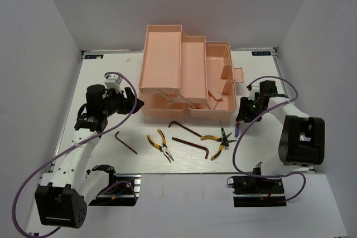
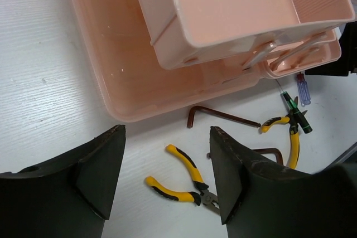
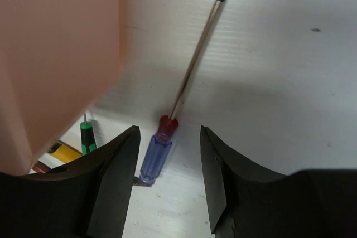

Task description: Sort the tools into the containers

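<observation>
**On the tabletop, every tool lies outside the box**

Across the white table (image 1: 139, 163) in front of the pink toolbox (image 1: 162, 59), I would say sorting has not begun. The fold-out trays (image 1: 192, 65) look bare from above. Three hex keys (image 1: 192, 146) lie loose on the table, one of them off to the left near the left arm. Two yellow-handled pliers (image 1: 160, 145) lie among them. The blue-handled screwdriver (image 3: 158, 151) and the green-handled screwdriver (image 3: 85, 136) lie by the box's right corner.

The left gripper (image 2: 167, 137) hangs beside the box with its fingers spread and nothing between them. The right gripper (image 3: 168, 137) is about half open, poised over the blue handle but not touching it as far as I can see. So everything is left to do.

Much of the box's bottom compartment sits under the tiers, so I cannot vouch for it. The right-hand pliers and the green screwdriver cross in a tangle that is hard to separate. One hex key is half hidden behind the left gripper's finger.
</observation>
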Robot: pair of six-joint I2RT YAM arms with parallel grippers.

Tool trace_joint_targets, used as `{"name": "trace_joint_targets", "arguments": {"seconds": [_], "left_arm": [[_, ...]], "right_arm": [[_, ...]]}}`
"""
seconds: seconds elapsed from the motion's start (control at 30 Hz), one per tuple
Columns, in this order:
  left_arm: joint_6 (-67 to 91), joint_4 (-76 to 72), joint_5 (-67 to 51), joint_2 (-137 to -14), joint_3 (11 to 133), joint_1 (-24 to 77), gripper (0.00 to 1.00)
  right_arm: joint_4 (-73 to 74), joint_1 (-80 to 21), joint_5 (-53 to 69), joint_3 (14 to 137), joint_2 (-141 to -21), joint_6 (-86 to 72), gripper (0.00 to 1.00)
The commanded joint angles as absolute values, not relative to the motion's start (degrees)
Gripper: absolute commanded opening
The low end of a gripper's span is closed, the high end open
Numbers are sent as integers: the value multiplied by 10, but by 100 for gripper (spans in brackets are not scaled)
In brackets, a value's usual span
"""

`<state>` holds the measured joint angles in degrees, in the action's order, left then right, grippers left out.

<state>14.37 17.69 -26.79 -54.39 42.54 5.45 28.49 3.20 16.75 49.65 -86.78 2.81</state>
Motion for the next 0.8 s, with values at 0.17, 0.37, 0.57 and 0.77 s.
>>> {"name": "trace_joint_targets", "arguments": {"seconds": [0.17, 0.37, 0.57, 0.77], "left_arm": [[137, 139, -340, -529, 413, 57, 72], [137, 128, -354, -529, 407, 57, 72], [137, 128, -354, -529, 407, 57, 72], [142, 122, -382, -529, 402, 57, 60]], "right_arm": [[233, -22, 99, 478, -895, -21, 51], [227, -33, 37, 459, -893, -34, 35], [241, -33, 24, 457, -896, -38, 12], [282, -19, -54, 480, -840, -26, 0]]}}
